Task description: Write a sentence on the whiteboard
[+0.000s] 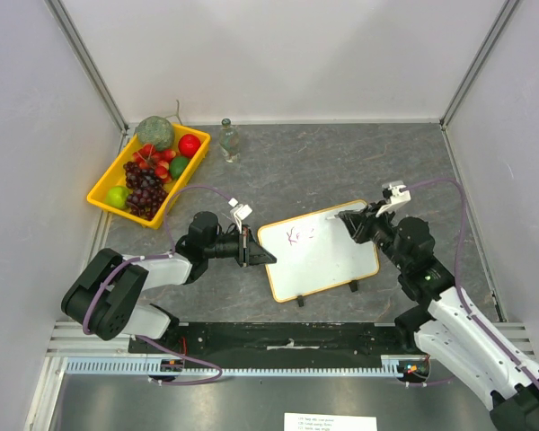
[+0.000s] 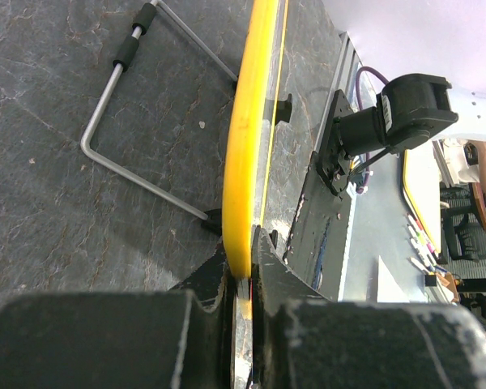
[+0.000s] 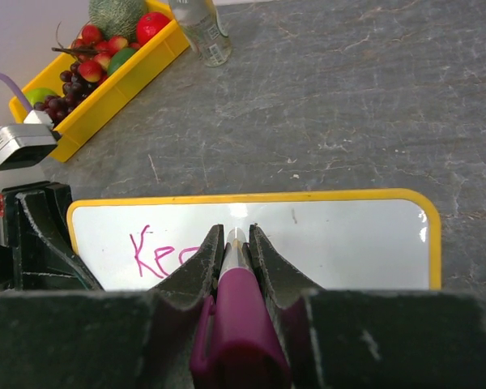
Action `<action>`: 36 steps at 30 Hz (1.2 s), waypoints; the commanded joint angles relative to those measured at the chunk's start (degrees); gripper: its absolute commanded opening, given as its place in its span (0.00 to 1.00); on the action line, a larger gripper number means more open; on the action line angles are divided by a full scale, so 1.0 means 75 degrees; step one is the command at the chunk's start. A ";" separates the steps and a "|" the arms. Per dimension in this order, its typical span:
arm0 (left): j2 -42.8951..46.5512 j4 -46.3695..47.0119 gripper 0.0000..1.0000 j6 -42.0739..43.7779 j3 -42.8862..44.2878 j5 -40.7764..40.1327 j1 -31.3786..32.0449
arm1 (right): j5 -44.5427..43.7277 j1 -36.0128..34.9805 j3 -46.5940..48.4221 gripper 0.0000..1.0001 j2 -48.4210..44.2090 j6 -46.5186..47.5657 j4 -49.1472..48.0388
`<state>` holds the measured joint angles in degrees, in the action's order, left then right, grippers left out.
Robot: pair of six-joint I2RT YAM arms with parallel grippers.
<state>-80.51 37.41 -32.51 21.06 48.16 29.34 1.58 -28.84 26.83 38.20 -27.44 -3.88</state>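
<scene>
The whiteboard (image 1: 328,256), white with a thin yellow frame, lies at an angle in the middle of the table. Pink letters (image 3: 158,251) reading roughly "Ke" sit near its left end. My left gripper (image 1: 256,251) is shut on the board's left edge. In the left wrist view the yellow frame (image 2: 243,121) runs straight out from between the closed left gripper (image 2: 241,247). My right gripper (image 3: 235,235) is shut on a magenta marker (image 3: 239,324). It points left above the board (image 3: 348,243), just right of the letters. The pen tip sticks out past the fingers.
A yellow tray (image 1: 97,191) of fruit stands at the back left, with a small clear bottle (image 1: 230,141) to its right. The board's bent wire stand (image 2: 105,158) shows beneath it in the left wrist view. The black rail at the table's near edge (image 1: 287,337) lies just below the board.
</scene>
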 commanded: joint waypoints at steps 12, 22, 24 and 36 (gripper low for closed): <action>-0.0246 -0.0699 0.02 0.0890 -0.0019 -0.0668 0.0013 | 0.1031 0.0494 0.0091 0.00 0.0122 -0.0150 -0.0619; -0.0293 -0.0687 0.02 0.0901 -0.0007 -0.0668 0.0025 | 0.1289 0.0307 -0.0132 0.00 0.0111 -0.0208 -0.0842; -0.0293 -0.0687 0.02 0.0890 0.0004 -0.0668 0.0013 | 0.0939 0.0027 -0.0120 0.00 0.0006 -0.0115 -0.0702; -0.0293 -0.0687 0.02 0.0890 -0.0007 -0.0668 0.0013 | -0.1746 -0.1534 -0.0272 0.00 -0.0148 0.0542 -0.0151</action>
<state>-81.12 37.39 -32.51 21.50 48.56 29.34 -4.34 -40.05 25.65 37.15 -25.17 -5.02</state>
